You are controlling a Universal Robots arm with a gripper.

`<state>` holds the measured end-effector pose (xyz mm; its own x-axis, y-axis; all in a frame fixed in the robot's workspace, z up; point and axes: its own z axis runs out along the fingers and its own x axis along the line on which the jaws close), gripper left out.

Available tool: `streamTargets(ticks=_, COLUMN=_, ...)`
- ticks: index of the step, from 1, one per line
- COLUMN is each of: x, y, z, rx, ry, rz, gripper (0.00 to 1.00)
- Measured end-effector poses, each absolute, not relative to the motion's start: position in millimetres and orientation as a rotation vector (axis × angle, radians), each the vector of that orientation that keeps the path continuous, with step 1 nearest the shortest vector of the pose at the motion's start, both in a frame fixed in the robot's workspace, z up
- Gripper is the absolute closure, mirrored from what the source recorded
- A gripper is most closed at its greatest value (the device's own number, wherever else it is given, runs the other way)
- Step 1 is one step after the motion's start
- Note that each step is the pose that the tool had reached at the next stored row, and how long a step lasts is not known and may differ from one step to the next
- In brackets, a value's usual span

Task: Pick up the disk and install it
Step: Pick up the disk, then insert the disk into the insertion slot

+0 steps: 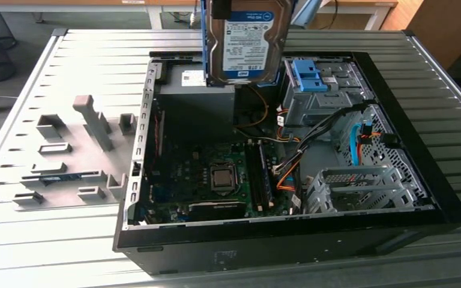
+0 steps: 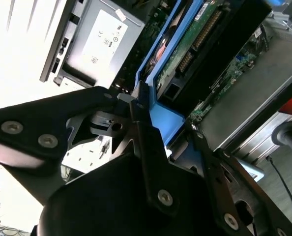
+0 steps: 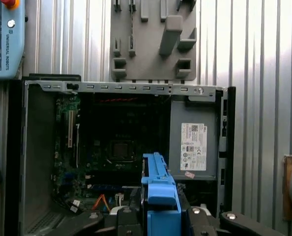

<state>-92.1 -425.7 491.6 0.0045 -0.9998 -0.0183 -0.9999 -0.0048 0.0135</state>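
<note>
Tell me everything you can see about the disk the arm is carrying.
The disk is a flat, rectangular drive with a silver metal body. One face has a white-and-blue label, and the second wrist view shows a green circuit board on the other. A bright blue plastic bracket edges it. It hangs upright in the air over the open computer case, just above the grey power supply box. The gripper is shut on the bracket, and nothing else appears to touch the disk.

Claw (image 2: 161,123) is gripping the disk (image 1: 251,42), black fingers (image 2: 141,128) pressing on its opposite sides. Arm is reaching down from above, holding the disk upright in the air.
</note>
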Motion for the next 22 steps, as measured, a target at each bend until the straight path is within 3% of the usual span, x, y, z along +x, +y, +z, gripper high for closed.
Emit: streamTargets(ticks=22, x=-91.7, y=-434.5, z=489.5, rx=-2.224, ry=2.214, rz=0.035, gripper=0.63)
